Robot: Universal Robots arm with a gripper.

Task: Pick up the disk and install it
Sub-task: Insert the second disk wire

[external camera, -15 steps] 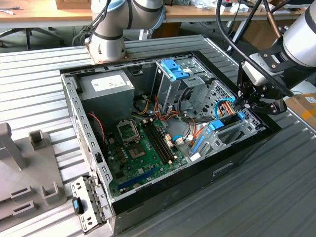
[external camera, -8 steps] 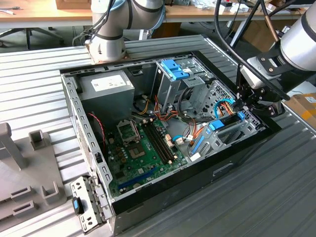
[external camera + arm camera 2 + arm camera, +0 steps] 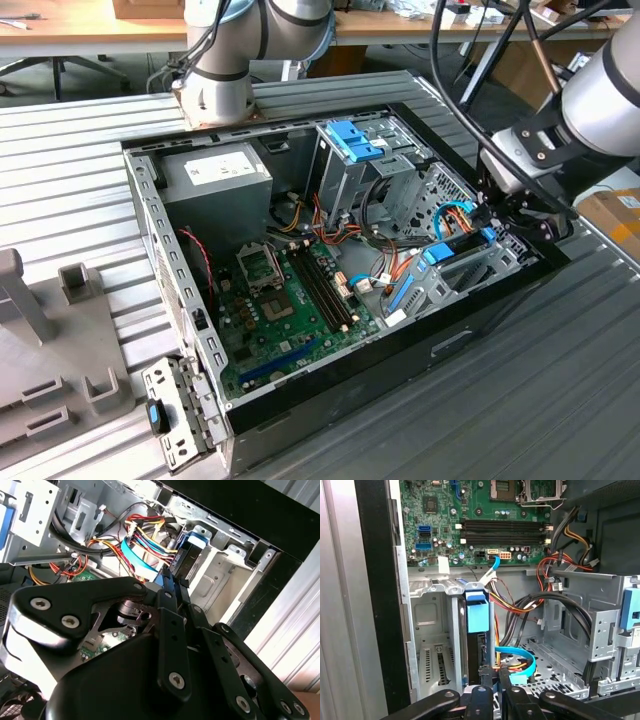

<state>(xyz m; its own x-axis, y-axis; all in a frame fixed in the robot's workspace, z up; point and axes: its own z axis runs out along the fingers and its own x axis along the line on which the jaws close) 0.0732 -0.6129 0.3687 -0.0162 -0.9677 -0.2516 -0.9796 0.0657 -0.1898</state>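
The disk (image 3: 477,630) stands on edge in the drive bay (image 3: 432,630) at the front corner of the open computer case (image 3: 150,230), its black body slotted down between the grey metal walls and its blue end tab pointing toward the motherboard (image 3: 285,300). In the exterior view the same disk (image 3: 462,243) shows as a blue-railed strip along the case's edge at the exterior view's right, under the arm's wrist. It sits upright because the bay takes the drive edgewise, rails riding the bay's guides.

The gripper (image 3: 497,679) is down inside the case at the far end of the disk from the blue tab. In the first wrist view its two black fingers (image 3: 481,692) stand close together with only a narrow gap, pinching what appears to be the disk's thin edge; the contact itself is partly masked by the light-blue cable (image 3: 517,657) curling just beside it, so the hold is likely rather than certain. In the second wrist view the fingers (image 3: 172,587) reach to the black-and-blue disk (image 3: 187,552) amid coloured wires.

Judging by how deep the disk sits, insertion looks well along, with the grip at the narrow edge letting the arm press it along the guides.

The tall grey cage (image 3: 345,170) with its blue latch stands apart, nearer the case's middle.
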